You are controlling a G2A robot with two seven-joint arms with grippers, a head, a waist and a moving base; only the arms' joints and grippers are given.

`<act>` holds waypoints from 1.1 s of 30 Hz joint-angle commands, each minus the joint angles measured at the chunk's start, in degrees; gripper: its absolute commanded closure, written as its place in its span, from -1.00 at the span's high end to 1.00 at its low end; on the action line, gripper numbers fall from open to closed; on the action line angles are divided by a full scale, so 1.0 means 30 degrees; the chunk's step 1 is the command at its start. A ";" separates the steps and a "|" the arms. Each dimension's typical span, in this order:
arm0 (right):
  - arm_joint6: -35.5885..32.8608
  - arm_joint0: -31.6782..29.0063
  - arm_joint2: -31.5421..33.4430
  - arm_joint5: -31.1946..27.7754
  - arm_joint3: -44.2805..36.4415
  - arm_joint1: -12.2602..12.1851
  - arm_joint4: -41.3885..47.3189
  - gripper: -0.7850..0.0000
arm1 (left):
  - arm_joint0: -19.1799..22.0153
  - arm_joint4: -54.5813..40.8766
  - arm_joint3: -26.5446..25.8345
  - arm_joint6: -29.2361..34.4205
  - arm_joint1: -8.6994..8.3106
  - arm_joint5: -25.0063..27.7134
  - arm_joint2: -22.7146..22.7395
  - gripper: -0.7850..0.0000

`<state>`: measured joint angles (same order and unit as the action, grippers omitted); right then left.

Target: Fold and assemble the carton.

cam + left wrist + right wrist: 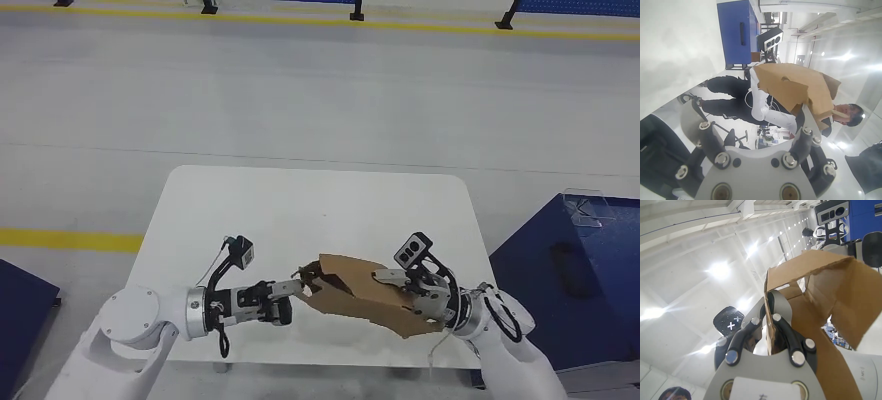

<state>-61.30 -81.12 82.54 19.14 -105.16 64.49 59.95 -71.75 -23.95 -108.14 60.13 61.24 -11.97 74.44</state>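
Brown cardboard carton, partly folded, tilted, flaps open

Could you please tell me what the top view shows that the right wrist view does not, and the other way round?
Top view: the white table, and the left gripper, open, at one end of the carton. Right wrist view: a carton wall pinched edge-on between the fingers, and the carton's hollow inside. Both: the brown carton held by the right gripper.
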 commanded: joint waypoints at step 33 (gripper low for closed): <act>0.0970 -0.0732 0.0615 -0.2688 -0.0541 -0.0225 -0.1252 -1.00 | 0.0396 -0.2067 0.0808 -0.1803 -0.0204 -0.2467 0.0249 1.00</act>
<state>-59.08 -83.26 84.32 12.39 -106.77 63.80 57.13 -69.87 -29.48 -105.16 55.10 60.78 -19.23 73.80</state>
